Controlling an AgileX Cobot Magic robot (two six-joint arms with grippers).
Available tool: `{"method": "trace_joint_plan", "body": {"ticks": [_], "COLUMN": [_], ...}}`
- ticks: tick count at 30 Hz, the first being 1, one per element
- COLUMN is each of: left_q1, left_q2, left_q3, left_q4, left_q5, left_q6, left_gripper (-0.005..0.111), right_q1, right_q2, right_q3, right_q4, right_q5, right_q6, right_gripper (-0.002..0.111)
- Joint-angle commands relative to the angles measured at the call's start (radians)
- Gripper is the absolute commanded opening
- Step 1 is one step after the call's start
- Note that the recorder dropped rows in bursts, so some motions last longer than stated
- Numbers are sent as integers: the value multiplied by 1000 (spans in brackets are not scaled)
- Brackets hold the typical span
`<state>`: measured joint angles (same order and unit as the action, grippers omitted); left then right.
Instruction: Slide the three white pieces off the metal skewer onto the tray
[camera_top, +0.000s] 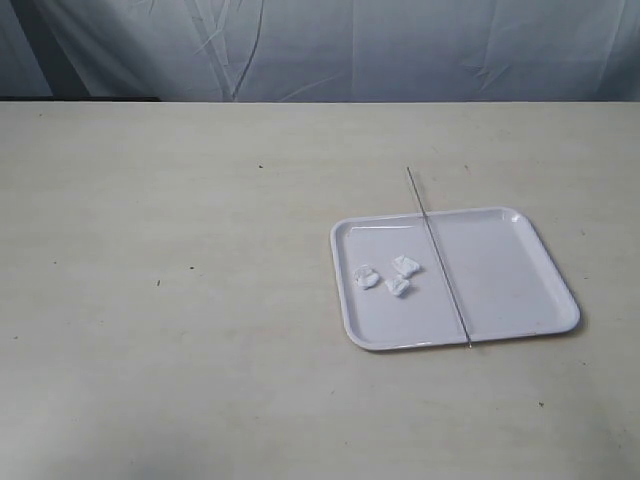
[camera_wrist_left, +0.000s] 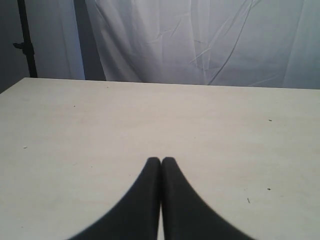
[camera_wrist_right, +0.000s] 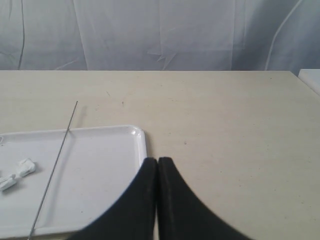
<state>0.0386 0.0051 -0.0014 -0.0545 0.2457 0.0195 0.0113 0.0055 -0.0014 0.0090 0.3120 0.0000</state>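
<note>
The white tray (camera_top: 500, 270) (camera_wrist_right: 100, 165) lies on the table at the right. Three white pieces (camera_top: 398, 287) (camera_wrist_right: 24, 167) rest loose on its left half, apart from the skewer. The metal skewer (camera_top: 440, 262) (camera_wrist_right: 54, 167) lies bare across the tray, its ends over both long rims. Neither gripper shows in the exterior view. My left gripper (camera_wrist_left: 161, 161) is shut and empty over bare table. My right gripper (camera_wrist_right: 158, 161) is shut and empty, hanging by the tray's right rim.
A pale beige table (camera_top: 180, 300) spreads wide to the left of the tray. A wrinkled white curtain (camera_top: 320, 50) hangs behind its far edge. A dark stand (camera_wrist_left: 27, 40) rises beyond the table's corner in the left wrist view.
</note>
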Motion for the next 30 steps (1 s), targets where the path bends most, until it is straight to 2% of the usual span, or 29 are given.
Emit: {"method": "trace_joint_plan", "body": {"ticks": [1, 5, 30], "left_q1": [-5, -5, -5], "left_q2": [-5, -5, -5], "left_q3": [1, 1, 1], "left_q4": [4, 49, 49], "left_q5": [-14, -30, -30], "left_q6": [-8, -8, -8], "left_gripper": [0, 0, 0], "right_q1": [-5, -5, -5], "right_q2": [-5, -5, -5], "right_q3": [1, 1, 1], "right_q4": [-1, -1, 1], "right_q5": [-5, -5, -4], "right_q6": [0, 0, 0], "right_gripper": [-1, -1, -1]}}
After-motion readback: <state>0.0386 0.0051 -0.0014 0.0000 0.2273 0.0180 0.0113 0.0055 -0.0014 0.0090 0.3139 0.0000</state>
